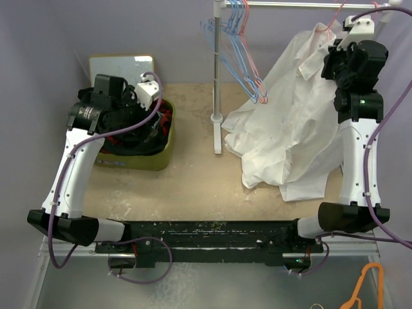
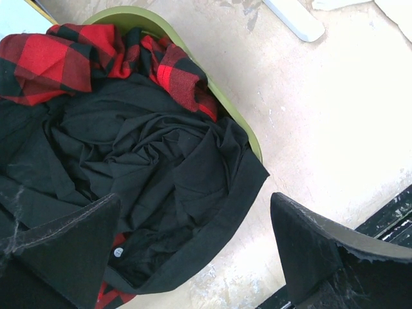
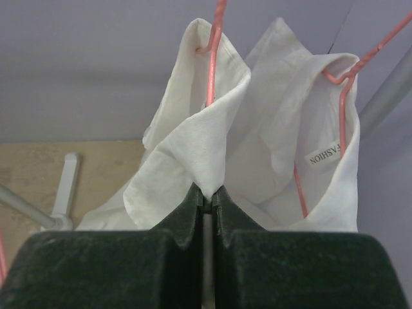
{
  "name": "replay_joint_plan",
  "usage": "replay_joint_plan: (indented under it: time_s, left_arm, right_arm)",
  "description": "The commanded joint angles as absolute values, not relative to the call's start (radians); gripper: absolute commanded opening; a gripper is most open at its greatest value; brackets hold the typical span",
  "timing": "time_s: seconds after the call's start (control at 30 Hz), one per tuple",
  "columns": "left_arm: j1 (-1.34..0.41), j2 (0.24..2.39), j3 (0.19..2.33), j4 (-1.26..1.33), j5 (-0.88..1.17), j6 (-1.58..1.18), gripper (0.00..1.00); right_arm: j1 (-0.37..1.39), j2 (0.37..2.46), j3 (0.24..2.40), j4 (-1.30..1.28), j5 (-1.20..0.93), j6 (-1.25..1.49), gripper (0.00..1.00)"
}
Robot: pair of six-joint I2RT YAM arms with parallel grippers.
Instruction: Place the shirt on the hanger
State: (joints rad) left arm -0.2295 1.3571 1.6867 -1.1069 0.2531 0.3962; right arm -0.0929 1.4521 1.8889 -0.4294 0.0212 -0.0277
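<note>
Right wrist view: right gripper (image 3: 207, 195) is clamped on a collar fold of the white thin-fabric dress shirt (image 3: 277, 116), jaws pressed together with cloth between. The thin pink-red wire hanger (image 3: 214, 71) runs up through that same fold, just beside the pinch. A second pink hanger shows inside the collar near the label.

Top view: the hanger appears hooked on the silver rail (image 1: 290, 4) above the far right corner of the worktop (image 1: 193, 187). The shirt body trails down and heaps along the right edge. Left gripper (image 2: 193, 206) is spread open and holds nothing, over the black garment (image 2: 148, 161) in the green bin (image 2: 241, 122), far left.

Risks (judged):
- The heaped cloth's weight may drag the collar off the wire on release.
- A sideways tug may unhook the hanger.
- Cannot tell whether both shoulders are seated.
</note>
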Motion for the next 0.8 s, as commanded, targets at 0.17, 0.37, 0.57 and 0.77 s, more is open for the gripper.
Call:
replay_joint_plan:
  time_s: [0.17, 0.37, 0.57, 0.77]
  left_arm:
    - [-0.159, 1.358, 1.707, -1.087, 0.366, 0.367, 1.00]
    - [-0.131, 1.347, 1.679, -1.078, 0.378, 0.364, 1.00]
    - [-0.122, 1.307, 1.645, -1.047, 0.355, 0.358, 1.00]
    - [-0.111, 1.282, 1.595, -0.993, 0.264, 0.315, 1.00]
  right_arm:
    - [-0.094, 1.350, 1.803, -0.334, -0.086, 0.003, 0.00]
    - [-0.094, 1.334, 1.763, -0.340, -0.077, 0.007, 0.00]
    - [-0.094, 1.191, 1.772, -0.233, 0.034, 0.123, 0.99]
    - [-0.089, 1.188, 1.835, -0.082, -0.476, 0.452, 1.00]
